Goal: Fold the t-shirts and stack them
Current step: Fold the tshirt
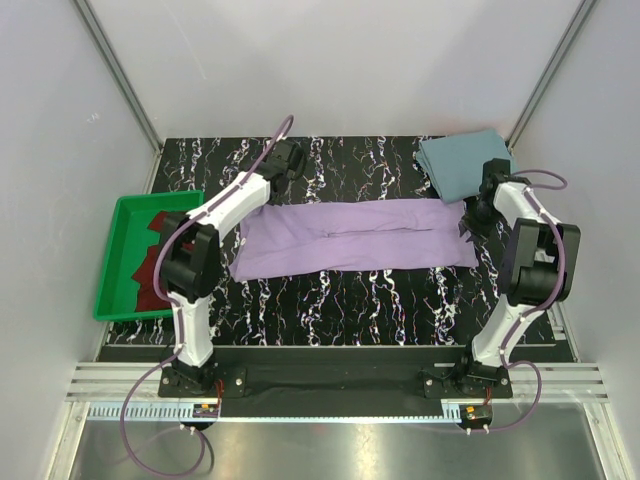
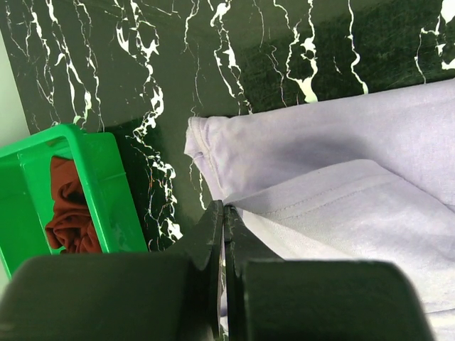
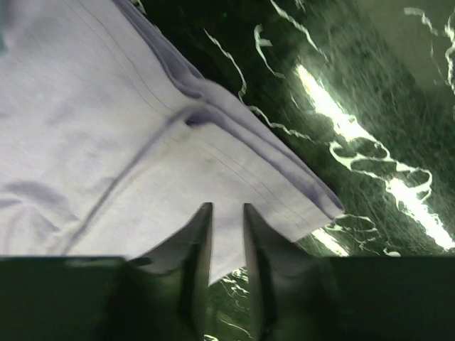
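Folded into a long band mid-surface (image 1: pixel 330 300), marble showing at 12 and 6 o'clock, the lavender t-shirt (image 1: pixel 360 235) has the left gripper jaws shut at 9 o'clock and the right gripper (image 3: pixel 226 209) jaws closing at 3.

The lavender t-shirt (image 1: pixel 355 237) is a plain pale purple all over, its hem stitching the same shade. The teal-blue t-shirt (image 1: pixel 458 165) is a plain dusty grey-blue. The maroon t-shirt (image 1: pixel 145 280) is a dark brownish red. The tray (image 1: pixel 125 235) is a bright, glossy green. The table (image 1: pixel 340 300) is black, marble-patterned with thin white veins. The 2 arms (image 1: pixel 192 330) are white with black joints, and their cables (image 1: pixel 262 160) are purple. The walls (image 1: pixel 330 60) are pale grey.
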You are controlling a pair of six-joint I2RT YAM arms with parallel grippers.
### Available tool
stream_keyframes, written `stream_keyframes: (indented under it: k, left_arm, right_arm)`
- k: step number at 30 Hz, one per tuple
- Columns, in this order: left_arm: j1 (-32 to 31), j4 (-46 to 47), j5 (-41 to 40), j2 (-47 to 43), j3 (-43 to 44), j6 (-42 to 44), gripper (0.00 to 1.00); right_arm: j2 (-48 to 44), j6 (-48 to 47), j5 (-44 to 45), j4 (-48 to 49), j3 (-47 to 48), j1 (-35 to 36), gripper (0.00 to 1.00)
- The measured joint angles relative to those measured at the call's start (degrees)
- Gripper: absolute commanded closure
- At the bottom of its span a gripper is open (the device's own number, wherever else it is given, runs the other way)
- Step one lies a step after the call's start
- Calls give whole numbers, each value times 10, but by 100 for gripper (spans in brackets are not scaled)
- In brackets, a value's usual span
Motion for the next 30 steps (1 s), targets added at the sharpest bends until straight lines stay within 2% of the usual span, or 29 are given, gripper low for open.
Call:
stream_keyframes:
  k: [3,10,20,24,26,27,30]
  left_arm:
    - [0,-3,-1,8,5,4,100]
    - [2,1,-4,28,8,4,100]
    - [15,7,-7,53,30,4,100]
    - [19,11,11,63,48,4,99]
    - [19,10,24,63,51,4,89]
    - [19,6,29,63,53,4,71]
    - [19,-17,32,62,62,-4,48]
  right_arm:
    - [-22,0,0,5,-40,0,80]
    - [-24,6,16,27,-100,-17,85]
    - [-68,42,50,60,-171,-33,85]
    - [-86,55,52,68,-191,-33,79]
    - [-93,58,50,64,-195,-34,77]
    - [-96,59,49,64,-195,-35,76]
    - [-108,58,39,55,-189,-36,73]
